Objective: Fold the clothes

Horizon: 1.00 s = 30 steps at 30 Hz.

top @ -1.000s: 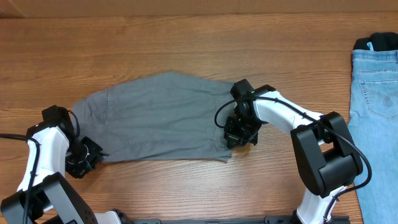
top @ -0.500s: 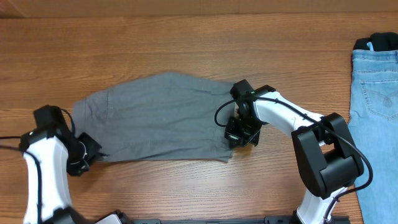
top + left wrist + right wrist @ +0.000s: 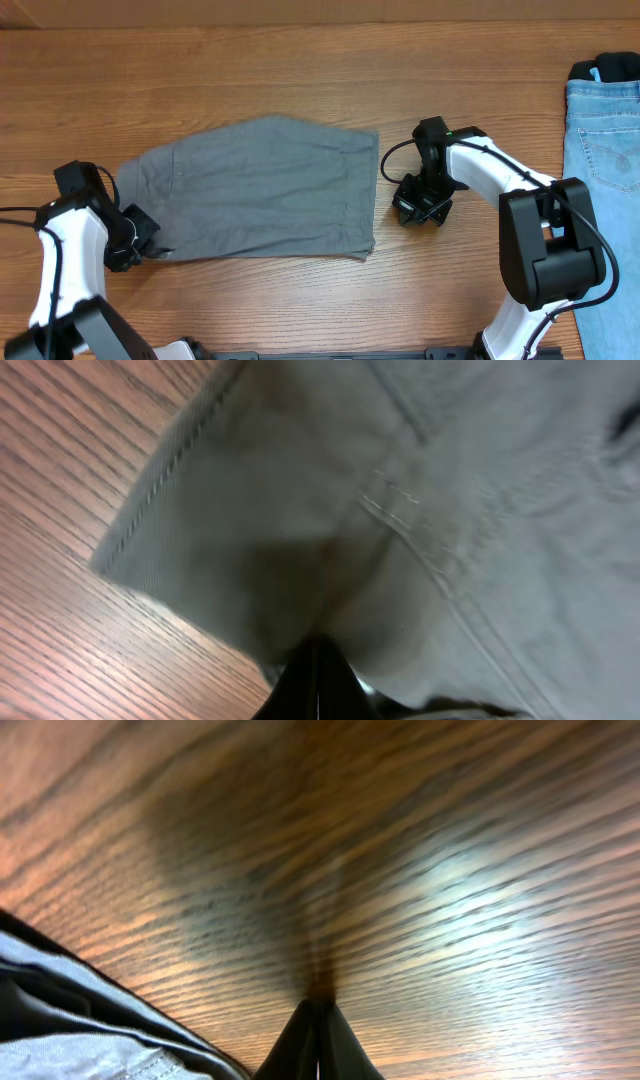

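Nearest me, at about 8 o'clock on the brown wood-grain worktop, my left pincer sits at the near-left corner of the grey woven cotton shorts. It is clenched. On its wrist feed the tip points into grey cloth, with the stitched hem running off toward 10 o'clock. I cannot tell whether a nip of fabric is caught between the fingers or the tip only rests against it. My guess is that it is there to pin or lift that corner.

A little farther in, at about 4 o'clock, my right pincer is also clenched and holds nothing. It is just beside the shorts' right edge, clear of the cloth. Its own camera shows bare wood under the tip, with only a sliver of grey fabric at 8 o'clock in the frame. I read that as a hand just moving off the garment.

The shorts lie across the middle-left of the worktop, folded in half lengthwise and long from 9 to 3 o'clock. The far edge rises to a soft peak and the near-right corner has a slight curl. One fold shows already, so I judge the task to be under way for this piece.

Well apart from them, along the 3 o'clock edge, the light blue denim jeans lie flat, running near to far, with a back pocket facing up. They look to be waiting their turn. At their far end, around 2 o'clock, is a dark bundle of cloth that I cannot identify.
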Available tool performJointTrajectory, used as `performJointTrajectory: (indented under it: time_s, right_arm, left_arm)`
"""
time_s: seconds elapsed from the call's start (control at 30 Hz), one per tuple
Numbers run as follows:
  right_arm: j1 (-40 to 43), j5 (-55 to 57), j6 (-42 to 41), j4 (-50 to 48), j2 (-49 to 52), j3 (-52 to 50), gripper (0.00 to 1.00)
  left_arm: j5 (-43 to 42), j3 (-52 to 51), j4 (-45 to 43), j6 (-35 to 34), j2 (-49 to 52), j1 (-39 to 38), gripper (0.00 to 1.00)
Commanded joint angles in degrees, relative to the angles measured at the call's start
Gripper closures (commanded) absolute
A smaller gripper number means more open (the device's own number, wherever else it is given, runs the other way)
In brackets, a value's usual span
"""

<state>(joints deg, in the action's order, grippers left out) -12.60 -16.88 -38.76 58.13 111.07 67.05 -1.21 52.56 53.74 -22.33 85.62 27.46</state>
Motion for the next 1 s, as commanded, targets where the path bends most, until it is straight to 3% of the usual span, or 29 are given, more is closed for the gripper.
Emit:
performJointTrajectory:
  time_s: [0.0, 0.2, 0.4, 0.67, 0.97]
  right_arm:
    - [0.5, 5.4, 0.1, -0.6, -0.6, 0.2, 0.96]
    - [-1.1, 5.2, 1.6, -0.3, -6.3, 3.6, 0.96]
    - [-7.9, -0.2, 9.1, -1.4, -9.1, 4.4, 0.96]
    - [-16.7, -4.2, 8.5, -2.9, -8.6, 4.0, 0.96]
    - [-18.2, -6.9, 4.4, -5.4, -4.0, 0.5, 0.95]
  left_arm:
    - [5.7, 0.9, 0.2, -0.7, 1.4, 0.0, 0.96]
    - [7.4, 0.9, 0.2, -1.3, 1.3, -0.1, 0.96]
    - [7.1, 0.9, 0.3, -1.3, 1.3, -0.1, 0.96]
    - [6.5, 0.9, 0.4, -1.3, 1.3, -0.1, 0.96]
    - [6.5, 0.9, -0.3, -1.3, 1.3, -0.1, 0.96]
